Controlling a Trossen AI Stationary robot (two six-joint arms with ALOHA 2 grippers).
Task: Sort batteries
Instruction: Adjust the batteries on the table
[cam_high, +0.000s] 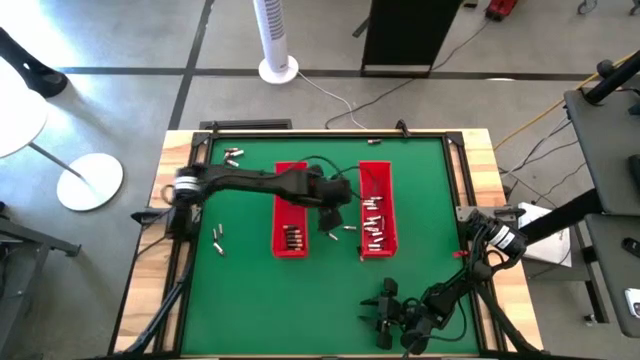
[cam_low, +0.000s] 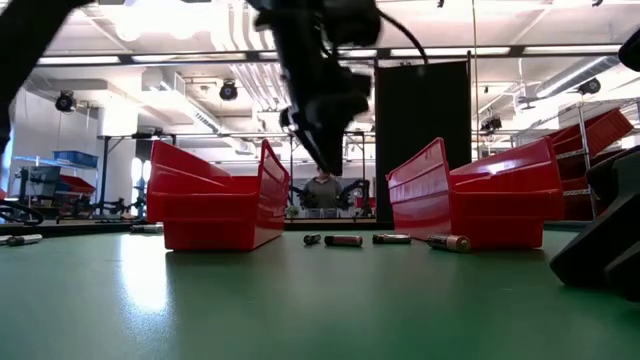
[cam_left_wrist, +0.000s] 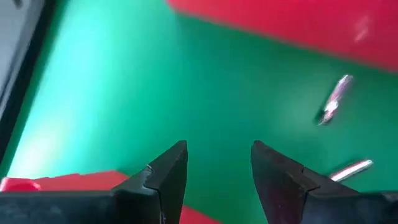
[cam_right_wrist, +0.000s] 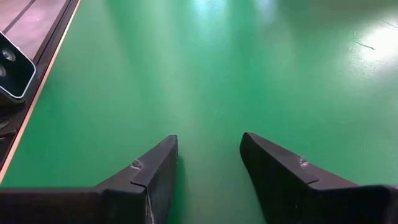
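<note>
Two long red trays stand on the green mat: the left tray (cam_high: 290, 205) holds a few batteries (cam_high: 292, 238) at its near end, and the right tray (cam_high: 377, 205) holds several batteries (cam_high: 375, 225). Loose batteries lie on their sides between the trays (cam_low: 343, 240), (cam_left_wrist: 336, 99), at the far left (cam_high: 232, 155) and at the left (cam_high: 218, 238). My left gripper (cam_left_wrist: 217, 155) hangs open above the gap between the trays (cam_high: 335, 215), with nothing between its fingers. My right gripper (cam_right_wrist: 208, 146) waits open and empty over bare mat near the table's front edge (cam_high: 383, 312).
A black frame and a wooden border (cam_high: 480, 160) run round the green mat (cam_high: 430, 180). Cables trail over the left tray's far end (cam_high: 315, 165). Bare mat lies at the near left and the far right.
</note>
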